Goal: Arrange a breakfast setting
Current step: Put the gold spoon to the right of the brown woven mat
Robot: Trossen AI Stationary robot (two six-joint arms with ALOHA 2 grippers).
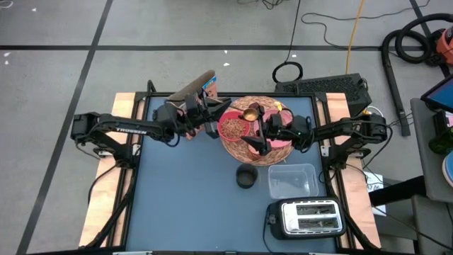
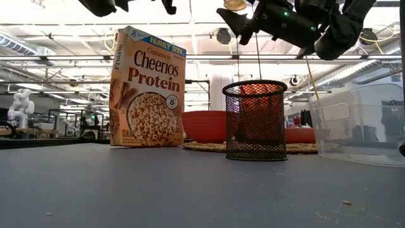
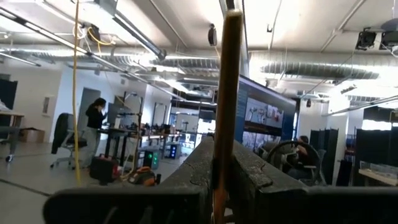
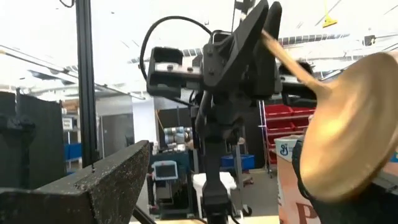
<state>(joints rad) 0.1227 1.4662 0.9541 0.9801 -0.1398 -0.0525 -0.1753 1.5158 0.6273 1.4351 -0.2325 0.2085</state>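
Observation:
A golden spoon (image 1: 250, 112) hangs in the air over the round woven mat (image 1: 248, 150). My left gripper (image 1: 214, 122) is shut on its handle. The spoon's bowl (image 4: 348, 137) points toward my right gripper (image 1: 257, 132), which stands open over the mat with the bowl close beside one finger (image 4: 348, 205). The pink bowl (image 1: 231, 129) and the pink plate (image 1: 284, 142) rest on the mat. The cereal box (image 2: 147, 88) stands upright on the table at the mat's far left. My left gripper pinches the spoon's handle (image 3: 227, 93) between its two fingers (image 3: 193, 171). The right wrist view shows the handle (image 4: 292, 59) slanting out of the shut fingers to the bowl. The spoon is lifted clear of everything. My right gripper: I cannot tell whether its finger touches the spoon's bowl.
A black mesh cup (image 1: 246, 177) stands on the table just in front of the mat. A clear plastic tub (image 1: 292, 180) and a silver toaster (image 1: 308, 216) stand at the near right. Bare blue table (image 1: 177, 198) lies at the near left.

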